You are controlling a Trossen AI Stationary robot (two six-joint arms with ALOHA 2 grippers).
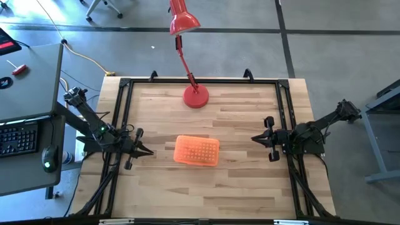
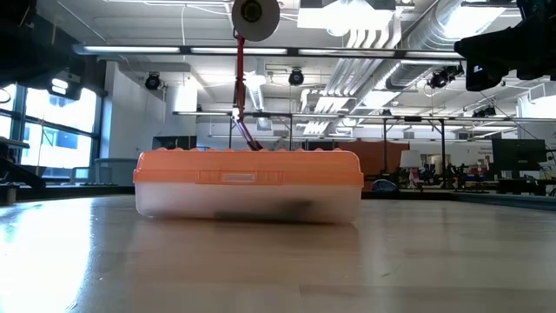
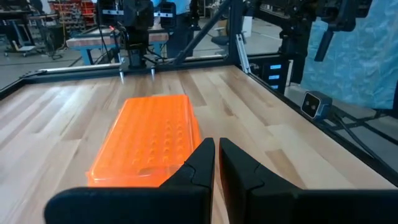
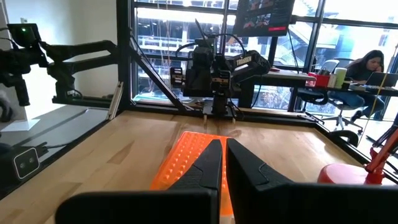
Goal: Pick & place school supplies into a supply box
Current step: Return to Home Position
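The supply box (image 1: pixel 196 150), clear plastic with its orange dotted lid on, lies flat mid-table; it also shows in the low view (image 2: pixel 248 184), the left wrist view (image 3: pixel 147 139) and the right wrist view (image 4: pixel 188 155). Dark shapes show through its clear wall in the low view. No loose pens, pencils or scissors are in view. My left gripper (image 1: pixel 148 152) hovers slightly open to the box's left, near the table's left rail (image 3: pixel 215 154). My right gripper (image 1: pixel 255 139) hovers shut to the box's right (image 4: pixel 224 149). Neither touches anything.
A red desk lamp stands with its round base (image 1: pixel 195 97) near the table's far edge, its stem and shade (image 1: pixel 183 22) leaning beyond that edge. A black rail frame (image 1: pixel 124 94) borders the tabletop. A person (image 4: pixel 367 65) sits at a desk beyond the table.
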